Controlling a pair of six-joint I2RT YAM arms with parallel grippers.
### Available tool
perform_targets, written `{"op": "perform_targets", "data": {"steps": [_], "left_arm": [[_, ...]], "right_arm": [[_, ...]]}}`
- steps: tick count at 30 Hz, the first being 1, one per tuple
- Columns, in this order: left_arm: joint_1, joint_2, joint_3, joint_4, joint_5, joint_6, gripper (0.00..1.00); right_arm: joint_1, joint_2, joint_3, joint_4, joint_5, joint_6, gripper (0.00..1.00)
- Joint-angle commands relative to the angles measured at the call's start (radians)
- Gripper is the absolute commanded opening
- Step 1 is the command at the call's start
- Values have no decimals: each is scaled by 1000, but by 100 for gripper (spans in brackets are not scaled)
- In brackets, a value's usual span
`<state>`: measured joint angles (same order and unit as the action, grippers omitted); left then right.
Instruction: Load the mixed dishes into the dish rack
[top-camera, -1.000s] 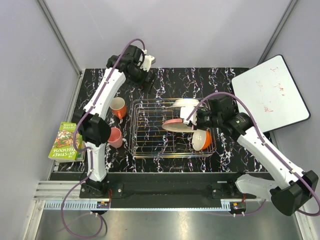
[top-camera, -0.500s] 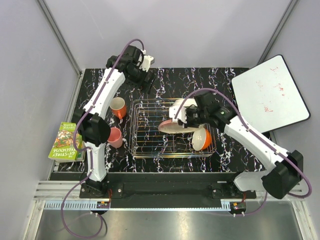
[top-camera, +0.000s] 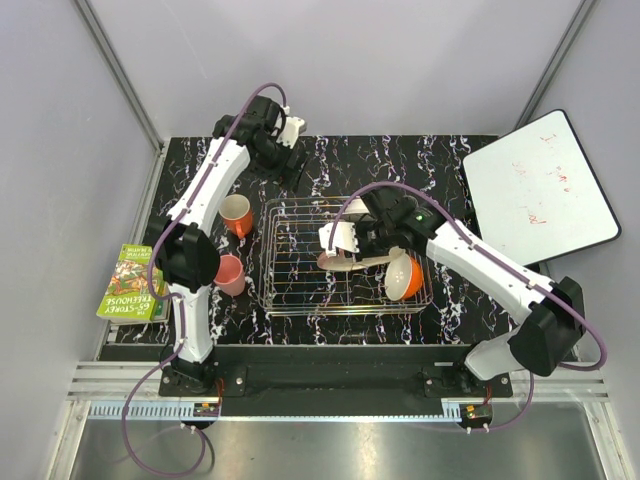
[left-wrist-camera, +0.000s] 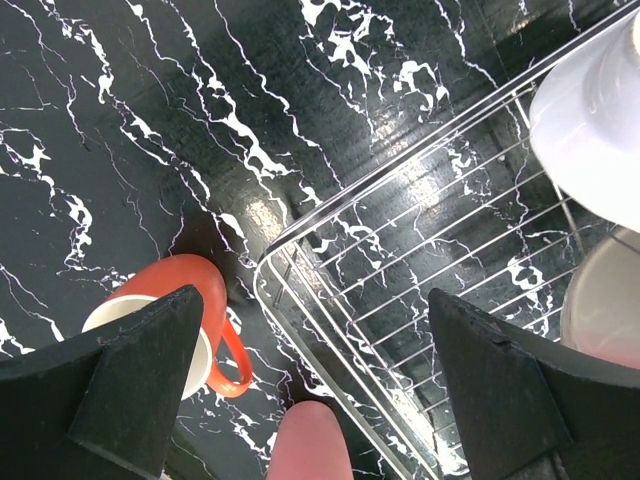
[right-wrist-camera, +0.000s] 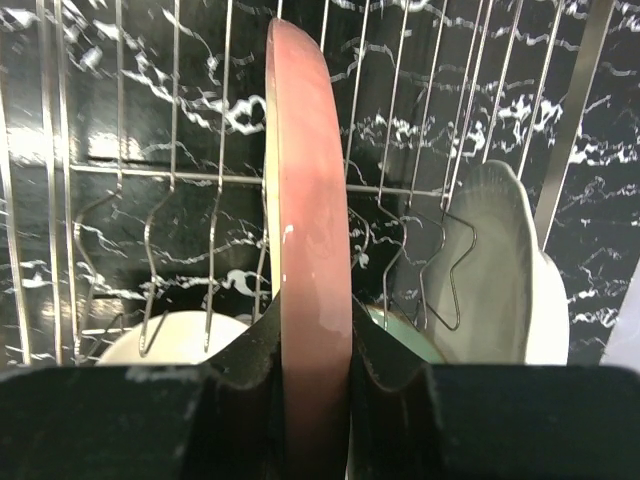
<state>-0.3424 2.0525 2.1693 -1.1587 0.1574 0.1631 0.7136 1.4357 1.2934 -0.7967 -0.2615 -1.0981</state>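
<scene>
The right gripper was clenched on the rim of the pink-and-peach plate, one dark finger pressed to each face. In the right wrist view the plate stood on edge up the middle of the frame, over the wires and prongs of the dish rack. From above, the plate sat in the middle of the rack, which filled the centre of the frame.

The orange bowl with white inside lay tilted in the rack's lower right corner, and the white plate showed at its upper edge, partly behind the right arm.

The left gripper hung released, jaws wide apart, at the upper left of the overhead frame, grasping nothing. Left of the rack on the black marble table stood the orange mug and, lower in the frame, the smaller pink mug. A green book lay at the far left.
</scene>
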Motion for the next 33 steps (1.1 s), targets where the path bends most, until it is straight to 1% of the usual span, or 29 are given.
{"op": "perform_targets", "data": {"steps": [1, 7, 12, 13, 15, 18, 19, 24, 28, 29, 30, 31, 32, 33], "left_arm": [[11, -55, -8, 36, 5, 18, 99], [16, -60, -17, 39, 10, 16, 99], [16, -60, -25, 39, 19, 16, 99], [16, -60, -25, 40, 21, 15, 99], [14, -60, -25, 39, 21, 16, 99], [16, -61, -25, 39, 18, 21, 99], [16, -61, -22, 39, 14, 24, 99], [16, -64, -8, 30, 4, 30, 99], [16, -66, 4, 13, -13, 39, 99], [16, -69, 4, 8, -15, 41, 99], [16, -71, 6, 5, -18, 44, 99], [16, -71, 7, 2, -19, 44, 99], [16, -72, 10, -4, -25, 44, 99], [16, -72, 14, -9, -27, 46, 99]], "right_arm": [[-2, 3, 63, 100, 145, -106, 0], [-2, -4, 20, 106, 151, -100, 0], [0, -18, 1, 116, 113, -75, 0], [1, -23, -2, 116, 105, -56, 2], [3, -34, -14, 126, 102, -33, 12], [1, -63, -61, 154, 100, 9, 19], [3, -75, -74, 163, 105, 26, 24], [3, -113, -123, 179, 108, 110, 31], [3, -168, -149, 179, 90, 173, 39], [3, -179, -161, 179, 87, 181, 57], [3, -195, -166, 179, 87, 196, 61], [3, -202, -169, 179, 87, 204, 63], [1, -205, -172, 174, 87, 214, 99], [3, -215, -172, 174, 85, 231, 100]]}}
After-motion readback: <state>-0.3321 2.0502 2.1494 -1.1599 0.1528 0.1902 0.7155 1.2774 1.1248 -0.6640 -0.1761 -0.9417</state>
